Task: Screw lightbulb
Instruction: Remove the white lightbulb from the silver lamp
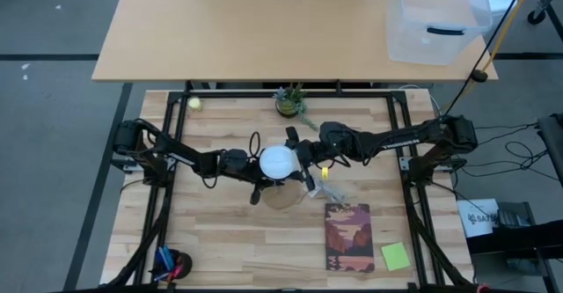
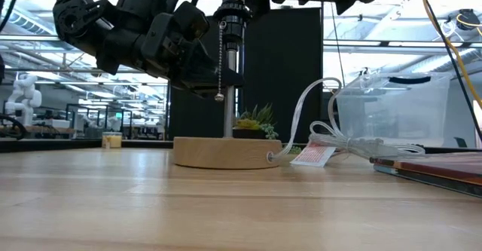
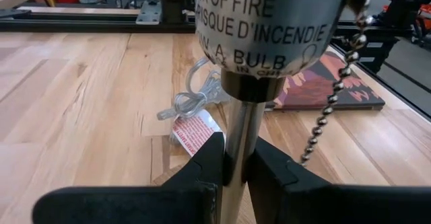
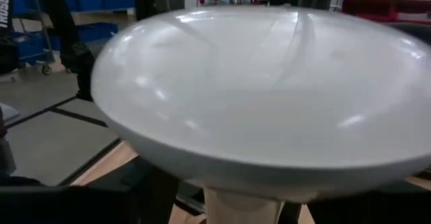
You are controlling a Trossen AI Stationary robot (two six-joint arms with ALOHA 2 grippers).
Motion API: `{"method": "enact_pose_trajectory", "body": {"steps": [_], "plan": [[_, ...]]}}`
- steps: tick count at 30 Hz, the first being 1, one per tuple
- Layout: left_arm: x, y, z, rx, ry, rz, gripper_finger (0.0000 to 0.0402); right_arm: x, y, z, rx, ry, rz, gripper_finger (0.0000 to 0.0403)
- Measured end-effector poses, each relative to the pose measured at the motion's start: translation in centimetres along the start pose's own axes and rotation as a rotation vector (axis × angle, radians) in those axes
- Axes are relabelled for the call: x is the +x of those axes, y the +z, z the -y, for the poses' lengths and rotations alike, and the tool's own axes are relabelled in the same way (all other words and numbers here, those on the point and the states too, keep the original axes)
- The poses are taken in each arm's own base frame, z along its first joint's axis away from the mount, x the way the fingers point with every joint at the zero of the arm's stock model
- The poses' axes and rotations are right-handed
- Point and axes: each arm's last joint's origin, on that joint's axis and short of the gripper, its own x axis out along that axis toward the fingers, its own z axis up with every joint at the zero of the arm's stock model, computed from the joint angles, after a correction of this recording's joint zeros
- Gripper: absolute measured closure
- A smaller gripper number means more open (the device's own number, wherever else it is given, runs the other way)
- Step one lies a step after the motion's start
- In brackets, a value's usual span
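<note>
1. My left gripper (image 3: 232,167) clenches the lamp's metal stem (image 3: 237,143) at mid-worktop, a plant, book, sticky note and pen cup around it toward the edges.
2. My right gripper (image 1: 303,159) is open beside the bulb (image 1: 277,162), above the socket (image 2: 232,13).
3. The low view shows the round wooden base (image 2: 226,151), bead chain (image 2: 221,59) and clear cord (image 2: 316,127).
4. The bulb's globe is smooth, frosted white.

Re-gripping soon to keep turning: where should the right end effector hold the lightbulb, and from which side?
Grip the pale neck just under the globe of the lightbulb, coming in level from the right arm's side. The globe is wide, smooth and rounded, so fingers would slip; the neck is narrower. The left end effector already clamps the lamp's metal stem below, so stay above it.
</note>
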Motion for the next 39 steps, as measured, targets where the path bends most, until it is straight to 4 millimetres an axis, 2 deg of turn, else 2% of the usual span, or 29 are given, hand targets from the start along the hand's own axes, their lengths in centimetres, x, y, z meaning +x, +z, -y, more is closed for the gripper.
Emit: {"method": "enact_pose_trajectory", "body": {"steps": [12, 21, 27, 31, 35, 39], "plan": [[0.0, 0.0, 0.0, 0.0, 0.009, 0.001, 0.0356, -0.9, 0.3, -0.4, 0.005, -0.09, -0.086, 0.014], [0.0, 0.0, -0.1, -0.002, 0.021, 0.001, 0.0356, -2.9, 1.0, -0.9, -0.01, -0.157, -0.112, 0.014], [0.0, 0.1, -0.1, -0.001, 0.023, 0.008, 0.0356, -5.9, 0.2, -1.8, 0.0, -0.274, -0.086, 0.014], [0.0, 0.1, -0.1, -0.005, 0.042, 0.01, 0.0356, -7.2, -1.1, -3.1, 0.026, -0.343, -0.053, 0.014], [0.0, 0.1, -0.2, -0.01, 0.086, 0.013, 0.0356, -7.3, -2.4, -4.6, 0.039, -0.345, 0.002, 0.014], [0.0, 0.2, -0.4, -0.013, 0.141, 0.02, 0.0356, -6.4, -2.8, -6.0, 0.013, -0.421, 0.026, 0.014]]}}
